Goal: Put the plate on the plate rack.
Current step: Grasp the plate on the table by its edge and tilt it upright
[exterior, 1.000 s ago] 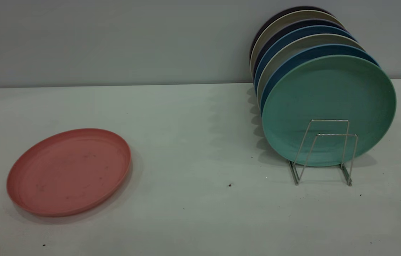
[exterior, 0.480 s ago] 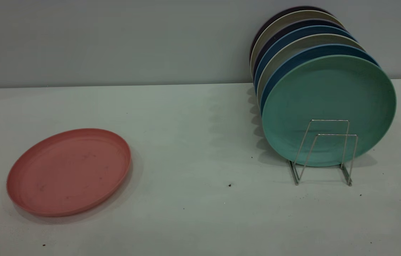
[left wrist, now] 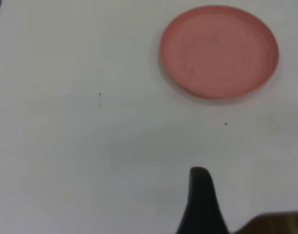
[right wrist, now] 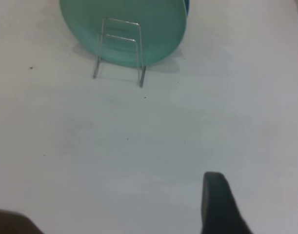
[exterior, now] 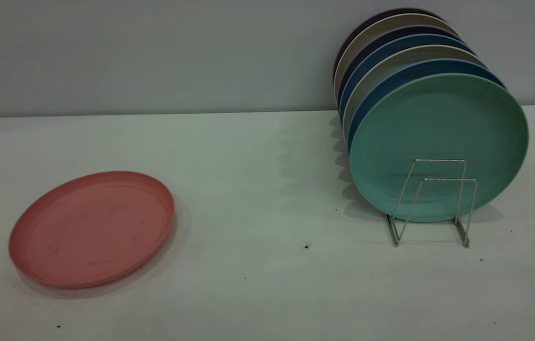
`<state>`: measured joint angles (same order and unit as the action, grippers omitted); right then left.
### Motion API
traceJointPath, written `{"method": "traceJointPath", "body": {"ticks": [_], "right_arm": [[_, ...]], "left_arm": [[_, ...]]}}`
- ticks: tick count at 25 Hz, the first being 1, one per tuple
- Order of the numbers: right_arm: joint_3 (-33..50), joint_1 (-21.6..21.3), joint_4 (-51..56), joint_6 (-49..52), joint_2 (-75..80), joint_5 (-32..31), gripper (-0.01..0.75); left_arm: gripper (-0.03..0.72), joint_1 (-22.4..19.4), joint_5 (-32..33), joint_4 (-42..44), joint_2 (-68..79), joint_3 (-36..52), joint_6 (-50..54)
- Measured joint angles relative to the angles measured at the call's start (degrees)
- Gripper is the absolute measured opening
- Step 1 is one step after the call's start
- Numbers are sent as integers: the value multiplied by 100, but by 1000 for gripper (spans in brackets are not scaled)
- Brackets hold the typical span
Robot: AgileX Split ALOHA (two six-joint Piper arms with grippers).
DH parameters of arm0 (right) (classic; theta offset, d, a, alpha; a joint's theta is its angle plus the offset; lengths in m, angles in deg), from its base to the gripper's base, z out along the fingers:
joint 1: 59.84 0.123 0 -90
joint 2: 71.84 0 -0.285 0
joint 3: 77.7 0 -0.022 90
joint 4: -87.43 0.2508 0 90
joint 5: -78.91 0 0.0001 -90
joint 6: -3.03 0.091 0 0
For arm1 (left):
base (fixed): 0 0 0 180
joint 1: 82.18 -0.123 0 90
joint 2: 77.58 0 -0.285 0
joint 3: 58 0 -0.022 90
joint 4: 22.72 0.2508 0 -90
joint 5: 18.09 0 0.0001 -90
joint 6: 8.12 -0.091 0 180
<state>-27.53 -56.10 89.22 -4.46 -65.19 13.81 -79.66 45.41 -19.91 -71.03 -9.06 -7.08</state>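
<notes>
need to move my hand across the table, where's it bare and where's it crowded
Bare: the wide stretch of table between the plate and the plate rack, and the strip in front of both. Crowded: the rack, with the mint-green plate and more plates standing behind it.

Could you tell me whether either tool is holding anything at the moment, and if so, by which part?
Nothing is held. The plate lies flat on the table, untouched, apart from the plate rack.

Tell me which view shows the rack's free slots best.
The exterior view: the rack shows two bare wire loops in front of the green plate, down to its base rails. The right wrist view shows the same loops, smaller and fainter. The left wrist view shows only the plate, no rack.
</notes>
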Motion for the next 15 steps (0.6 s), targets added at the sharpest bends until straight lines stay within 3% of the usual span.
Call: {"method": "traceJointPath", "body": {"ticks": [6,15], "right_arm": [[-40,0,6,-12,0,42,413],[-166,0,963,-624,1223,828,449]], "left_arm": [[565,0,-621,19,290,-32,389],[565,0,-1435,19,2880,-200,724]]}}
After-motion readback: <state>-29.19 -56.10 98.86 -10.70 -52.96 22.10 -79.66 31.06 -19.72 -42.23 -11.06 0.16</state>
